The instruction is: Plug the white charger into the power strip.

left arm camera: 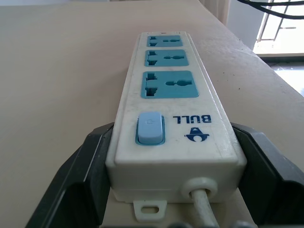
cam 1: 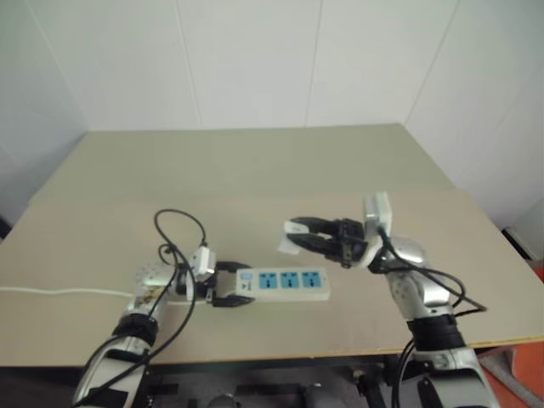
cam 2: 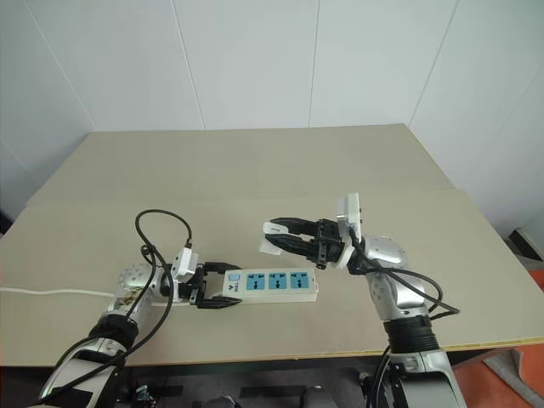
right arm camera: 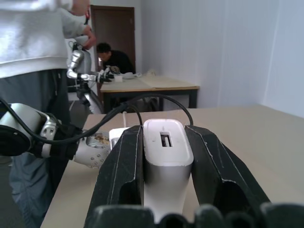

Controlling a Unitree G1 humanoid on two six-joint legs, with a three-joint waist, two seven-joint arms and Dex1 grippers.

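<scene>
The power strip (cam 1: 293,285), a cream bar with three blue sockets (left arm camera: 168,84) and a blue switch (left arm camera: 150,128), lies flat near the table's front edge. My left gripper (cam 1: 240,288) clasps its cord end, one black finger (left arm camera: 90,166) against each long side. The white charger (right arm camera: 167,145) is pinched between the fingers of my right gripper (cam 1: 296,235), which is shut on it. That gripper points left and hovers just above and behind the strip's middle, not touching it.
The strip's thin white cord (cam 1: 51,291) runs off to the left across the beige table (cam 1: 255,170). The table's front edge (cam 1: 340,353) is a short way in front of the strip. In the right wrist view a person (right arm camera: 33,38) stands nearby and another (right arm camera: 111,59) sits at a far table.
</scene>
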